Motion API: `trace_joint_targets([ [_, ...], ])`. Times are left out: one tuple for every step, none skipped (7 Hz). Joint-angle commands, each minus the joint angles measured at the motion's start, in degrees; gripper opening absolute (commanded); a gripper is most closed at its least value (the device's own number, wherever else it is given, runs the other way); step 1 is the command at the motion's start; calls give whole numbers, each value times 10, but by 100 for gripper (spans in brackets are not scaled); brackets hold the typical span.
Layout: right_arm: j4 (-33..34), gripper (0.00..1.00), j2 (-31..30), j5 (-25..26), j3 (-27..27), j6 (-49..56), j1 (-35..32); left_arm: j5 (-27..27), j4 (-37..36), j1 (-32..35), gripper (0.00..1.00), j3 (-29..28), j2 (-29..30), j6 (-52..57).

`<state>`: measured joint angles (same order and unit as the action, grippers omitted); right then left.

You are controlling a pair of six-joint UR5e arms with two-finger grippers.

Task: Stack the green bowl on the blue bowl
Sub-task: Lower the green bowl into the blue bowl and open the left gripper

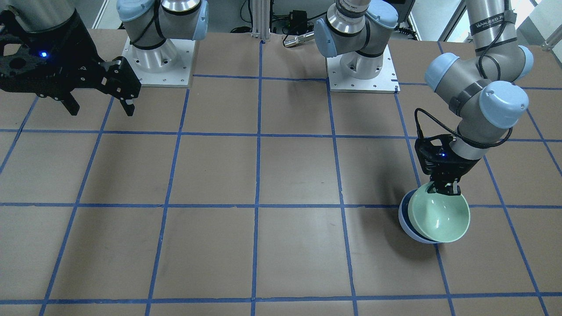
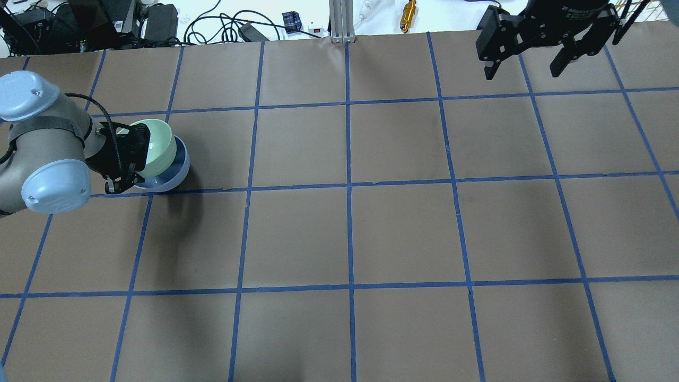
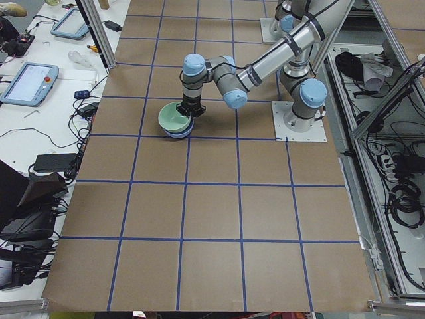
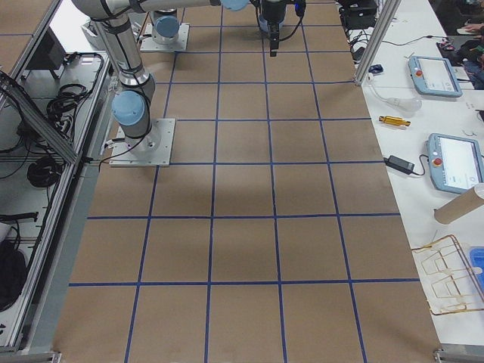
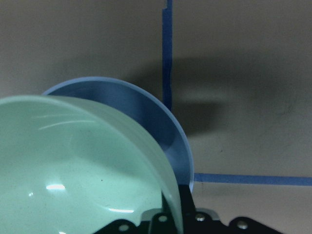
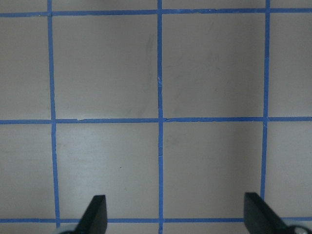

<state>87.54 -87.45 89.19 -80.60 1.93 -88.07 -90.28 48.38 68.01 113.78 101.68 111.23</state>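
Observation:
The mint-green bowl (image 1: 441, 217) is tilted, its lower side resting inside the periwinkle-blue bowl (image 1: 407, 224), which sits on the table on my left side. My left gripper (image 1: 444, 189) is shut on the green bowl's rim. The overhead view shows the green bowl (image 2: 159, 148) leaning in the blue bowl (image 2: 179, 171) with the left gripper (image 2: 127, 162) at its rim. In the left wrist view the green bowl (image 5: 73, 170) fills the lower left, the blue bowl (image 5: 146, 114) behind it. My right gripper (image 1: 101, 107) is open and empty, held high on the far right side (image 2: 525, 66).
The brown table (image 1: 281, 175) carries a grid of blue tape lines. Both arm bases (image 1: 160, 61) stand on white plates at the robot's edge. Cables and a brass part (image 2: 408, 9) lie beyond the far edge. The right wrist view shows only table (image 6: 161, 146).

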Motion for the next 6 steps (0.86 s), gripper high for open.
trace_joint_targets([
  [0, 100, 0, 0, 0, 0, 0, 0, 6, -1, 100, -24, 5, -6],
  [0, 100, 1, 0, 0, 0, 0, 4, 29, 4, 100, -44, -8, -23],
  [0, 100, 0, 0, 0, 0, 0, 7, 102, 5, 100, -77, -29, -62],
  [0, 100, 1, 0, 0, 0, 0, 15, 192, 6, 100, -121, -51, -104],
  [0, 100, 1, -1, 0, 0, 0, 34, 264, 23, 100, -163, -68, -162],
  [0, 100, 0, 0, 0, 0, 0, 27, 333, 60, 100, -206, -88, -225],
])
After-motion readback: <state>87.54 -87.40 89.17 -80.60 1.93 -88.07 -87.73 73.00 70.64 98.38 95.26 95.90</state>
